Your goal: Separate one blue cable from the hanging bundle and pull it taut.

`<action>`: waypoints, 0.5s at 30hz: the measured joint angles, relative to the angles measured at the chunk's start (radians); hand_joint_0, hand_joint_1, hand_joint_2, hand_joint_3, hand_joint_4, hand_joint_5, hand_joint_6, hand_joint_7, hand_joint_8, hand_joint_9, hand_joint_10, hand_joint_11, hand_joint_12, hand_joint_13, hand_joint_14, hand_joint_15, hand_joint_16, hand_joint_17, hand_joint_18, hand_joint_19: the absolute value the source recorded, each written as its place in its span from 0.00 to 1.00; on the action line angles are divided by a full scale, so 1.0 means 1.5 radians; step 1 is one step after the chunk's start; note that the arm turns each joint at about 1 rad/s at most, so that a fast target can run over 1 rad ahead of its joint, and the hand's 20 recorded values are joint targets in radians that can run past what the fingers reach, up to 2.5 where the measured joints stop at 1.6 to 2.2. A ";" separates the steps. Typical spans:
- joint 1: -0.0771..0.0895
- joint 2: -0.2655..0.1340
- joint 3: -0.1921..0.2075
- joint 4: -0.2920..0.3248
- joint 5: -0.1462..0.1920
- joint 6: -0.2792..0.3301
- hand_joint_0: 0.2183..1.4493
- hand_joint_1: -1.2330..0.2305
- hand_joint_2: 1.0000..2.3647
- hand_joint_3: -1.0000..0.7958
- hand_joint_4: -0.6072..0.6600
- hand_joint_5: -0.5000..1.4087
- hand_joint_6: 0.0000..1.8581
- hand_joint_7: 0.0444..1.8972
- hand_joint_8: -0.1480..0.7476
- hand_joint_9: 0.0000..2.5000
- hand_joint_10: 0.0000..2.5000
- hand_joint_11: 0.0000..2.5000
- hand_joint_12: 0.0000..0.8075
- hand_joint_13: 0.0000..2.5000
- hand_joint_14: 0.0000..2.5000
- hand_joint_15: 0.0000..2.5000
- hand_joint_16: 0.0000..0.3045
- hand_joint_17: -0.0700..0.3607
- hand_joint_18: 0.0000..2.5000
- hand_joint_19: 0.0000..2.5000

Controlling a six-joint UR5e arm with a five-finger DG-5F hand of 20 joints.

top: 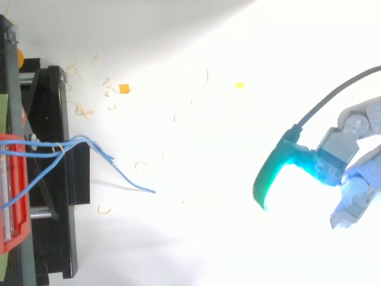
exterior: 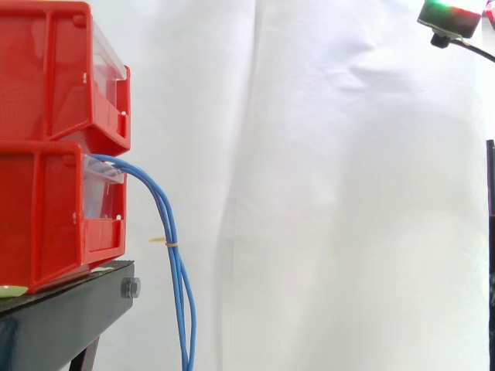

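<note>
Cable bundle [exterior: 166, 224] from lower bin [exterior: 46, 209]

bins [exterior: 46, 77] red | cables [exterior: 167, 224] blue | stand [exterior: 69, 305] black | curtain [exterior: 325, 193] white

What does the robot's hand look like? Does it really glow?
Yes, it glows! The hand is made of chunky, pale grey blocks joined like knuckles. Seen from above, one thick curved pad at its end glows cyan-green. In the side view, a dark tip shines green and red.
</note>
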 measured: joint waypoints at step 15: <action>-0.004 -0.001 -0.001 0.045 0.066 -0.085 0.08 0.48 0.00 0.28 0.71 0.14 0.27 0.32 0.61 0.35 0.00 0.02 0.50 0.40 0.00 0.09 0.16 0.42 0.50 0.00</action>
